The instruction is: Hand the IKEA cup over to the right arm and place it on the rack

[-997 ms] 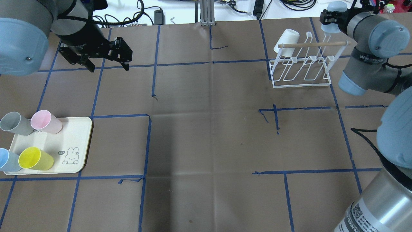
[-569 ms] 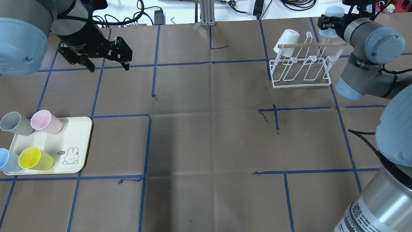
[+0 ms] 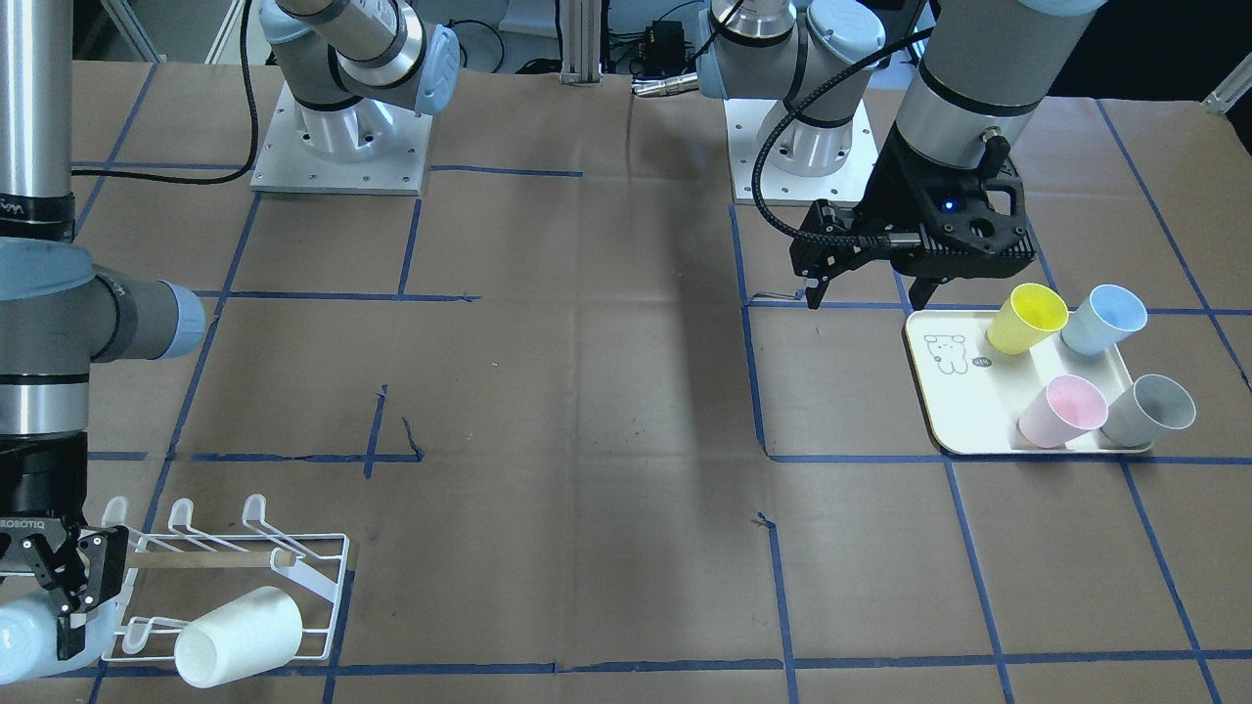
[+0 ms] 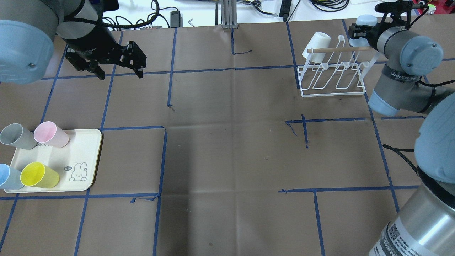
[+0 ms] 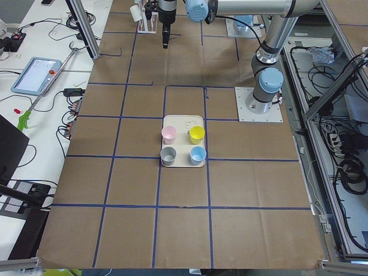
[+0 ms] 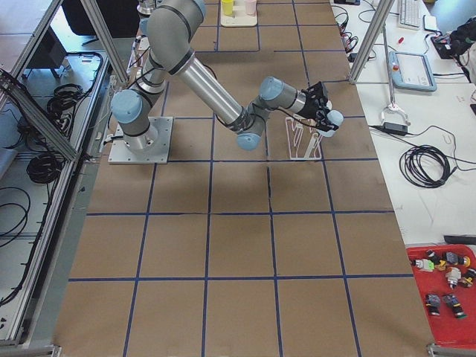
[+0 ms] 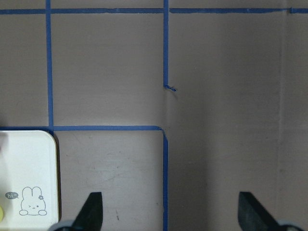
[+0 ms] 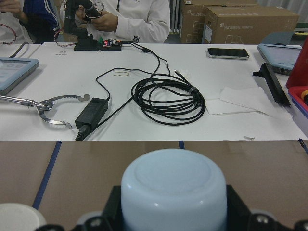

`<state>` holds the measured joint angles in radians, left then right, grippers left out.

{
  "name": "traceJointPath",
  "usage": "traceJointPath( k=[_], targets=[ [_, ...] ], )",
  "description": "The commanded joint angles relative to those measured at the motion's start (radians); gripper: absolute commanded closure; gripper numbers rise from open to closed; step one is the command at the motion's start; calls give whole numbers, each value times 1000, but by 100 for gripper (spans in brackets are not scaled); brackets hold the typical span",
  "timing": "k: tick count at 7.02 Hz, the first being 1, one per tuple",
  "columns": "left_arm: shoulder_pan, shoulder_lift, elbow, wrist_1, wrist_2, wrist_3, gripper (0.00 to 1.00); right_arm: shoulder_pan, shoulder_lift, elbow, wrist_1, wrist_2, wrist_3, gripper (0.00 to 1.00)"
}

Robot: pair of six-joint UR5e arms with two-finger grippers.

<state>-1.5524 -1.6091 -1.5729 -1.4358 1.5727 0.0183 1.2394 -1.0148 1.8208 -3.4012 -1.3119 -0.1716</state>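
My right gripper (image 4: 357,31) is shut on a pale blue cup (image 4: 366,20), held upside down above the far right end of the white wire rack (image 4: 332,87). In the right wrist view the cup (image 8: 173,187) fills the lower middle, its base towards the camera. In the front view the right gripper (image 3: 61,587) and cup (image 3: 20,640) are at the rack's (image 3: 337,548) end. A white cup (image 4: 315,42) hangs on the rack's far left prong. My left gripper (image 4: 119,69) is open and empty, high over the table beyond the tray; its fingertips (image 7: 94,211) show over bare paper.
A cream tray (image 4: 83,149) at the front left holds grey (image 4: 16,136), pink (image 4: 50,134), blue (image 4: 7,176) and yellow (image 4: 38,175) cups. Blue tape lines cross the brown paper. Cables and a white bench lie beyond the table's far edge (image 8: 144,96).
The right gripper with the pale blue cup has shifted a little left and closer to the rack's far right end. The left arm has not moved.
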Motion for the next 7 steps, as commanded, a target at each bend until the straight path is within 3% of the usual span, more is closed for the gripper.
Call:
traceJointPath(
  k=[1,4,7],
  targets=[
    [0,0,-1,0,0,0,1,0,-5,-5,10,-1,9,0],
    [0,-2,-1,0,0,0,1,0,-56,-18,34,5,9,0],
    [0,-2,1,0,0,0,1,20,-186,-60,364,3,7,0]
  ],
)
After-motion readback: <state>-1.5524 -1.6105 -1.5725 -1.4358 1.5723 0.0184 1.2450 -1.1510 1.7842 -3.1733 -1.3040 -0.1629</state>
